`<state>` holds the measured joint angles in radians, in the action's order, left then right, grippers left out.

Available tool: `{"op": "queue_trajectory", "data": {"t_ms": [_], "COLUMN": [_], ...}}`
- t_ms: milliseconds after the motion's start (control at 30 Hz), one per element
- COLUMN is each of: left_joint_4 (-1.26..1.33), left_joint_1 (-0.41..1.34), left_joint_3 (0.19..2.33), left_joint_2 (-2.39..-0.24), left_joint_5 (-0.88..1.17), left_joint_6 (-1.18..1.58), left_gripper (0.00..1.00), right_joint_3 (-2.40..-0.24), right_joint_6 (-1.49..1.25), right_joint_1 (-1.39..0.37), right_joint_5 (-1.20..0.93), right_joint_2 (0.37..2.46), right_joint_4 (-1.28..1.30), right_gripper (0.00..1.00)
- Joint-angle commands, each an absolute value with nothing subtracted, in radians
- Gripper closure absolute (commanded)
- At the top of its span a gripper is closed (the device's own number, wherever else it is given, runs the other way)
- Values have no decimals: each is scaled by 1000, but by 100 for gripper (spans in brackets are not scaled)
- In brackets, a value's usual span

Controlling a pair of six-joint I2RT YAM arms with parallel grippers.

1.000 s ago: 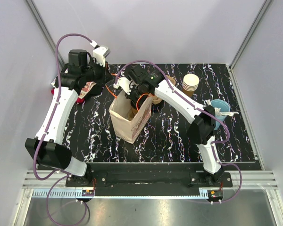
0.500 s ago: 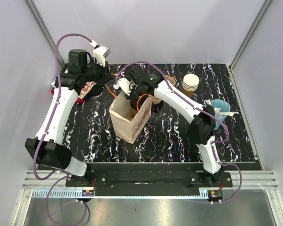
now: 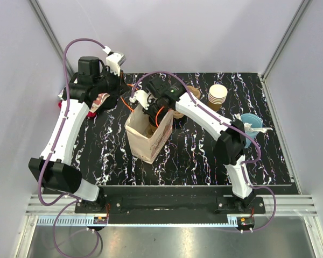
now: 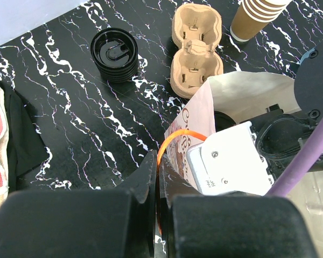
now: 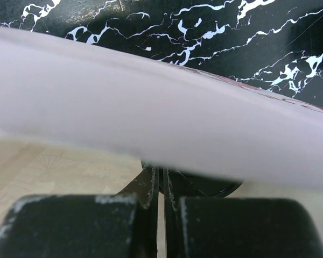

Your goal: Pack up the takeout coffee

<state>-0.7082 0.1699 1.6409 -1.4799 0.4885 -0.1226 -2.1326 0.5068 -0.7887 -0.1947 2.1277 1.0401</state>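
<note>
Not much has changed in the last sec: seen from the top, the right wrist has stayed put over the mouth of the paper bag [image 3: 145,145]; bag, left arm and everything else on the table sit where they were. The takeout coffee [image 4: 226,119] is already down inside the bag, its black lid showing just past the bag's rim in the left wrist view and again as a dark disc beyond the fingertips in the right wrist view; so the packing step looks mostly done, prob. only the pull-out and any tidying of the bag left. The right gripper [image 5: 162,180] is clenched, fingers pressed together at the bag's blurred wall; can't tell whether it nips the paper, the lid's edge or nothing. The left gripper [image 4: 155,172] is clenched too, near the bag's corner at abt 10 o'clock of it; whether it pinches paper is not visible. Other containers: the moulded pulp cup carrier [image 4: 196,48], at 12 o'clock of the bag, has both visible wells empty; a stack of black lids [image 4: 114,54] sits beside it; a stack of lidless paper cups [image 3: 217,95] stands at 1 o'clock; a light blue cup [image 3: 251,124] at 3 o'clock holds white stirrers.
</note>
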Motion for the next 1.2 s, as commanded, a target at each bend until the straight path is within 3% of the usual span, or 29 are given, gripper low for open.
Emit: {"op": "queue_trajectory", "data": {"t_ms": [0, 1167], "left_joint_4": [-664, -663], "left_joint_1": [164, 164], "left_joint_3": [1640, 1640], "left_joint_2": [-1439, -1439], "left_joint_5": [508, 506], "left_joint_6": [-118, -114], "left_gripper": [100, 100], "right_joint_3": [-2128, -2103], "right_joint_6": [495, 500], "right_joint_1": [-779, -779], "right_joint_5": [-198, -204], "right_joint_2": [2072, 2074], "right_joint_4": [1012, 1011], "right_gripper": [100, 100]}}
